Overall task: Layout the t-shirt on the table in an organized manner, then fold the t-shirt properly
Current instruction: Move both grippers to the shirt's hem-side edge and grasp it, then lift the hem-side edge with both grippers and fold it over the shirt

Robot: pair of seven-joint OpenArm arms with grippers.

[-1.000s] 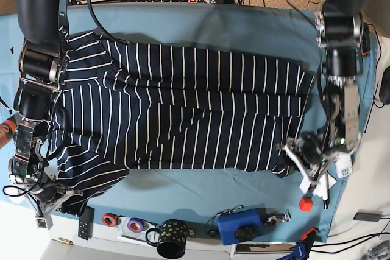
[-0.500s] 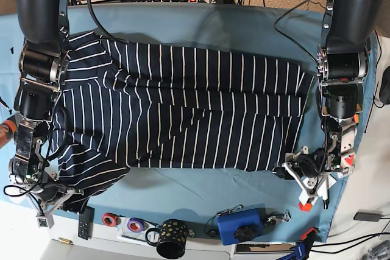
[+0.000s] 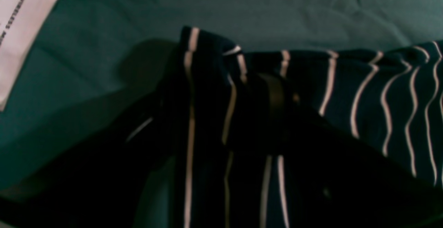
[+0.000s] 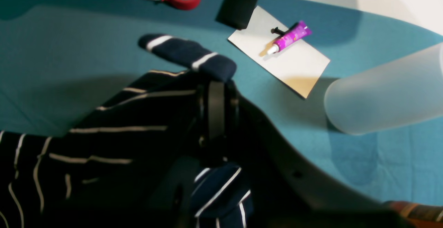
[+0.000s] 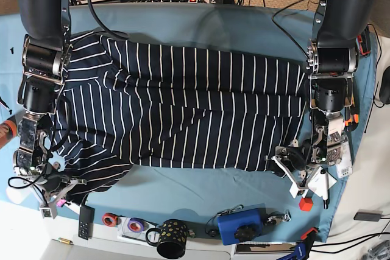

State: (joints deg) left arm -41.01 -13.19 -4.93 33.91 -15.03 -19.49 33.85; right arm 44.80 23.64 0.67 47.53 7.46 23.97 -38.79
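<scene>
T-shirt (image 5: 183,108) lies spread across table (image 5: 244,25) in base view; both my arms reach down, L gripper (image 5: 291,164) at its hem corner, R gripper (image 5: 52,192) at sleeve. L wrist: jaws parted around bunched fabric (image 3: 263,93). R wrist: jaws clamped tight on sleeve fold (image 4: 193,56).

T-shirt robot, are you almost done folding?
Not yet. The t-shirt already lies spread across the table. The right gripper pinches a sleeve corner, and the left gripper sits at the hem corner; its grip isn't clear. No neat fold shows, so folding is left.
</scene>
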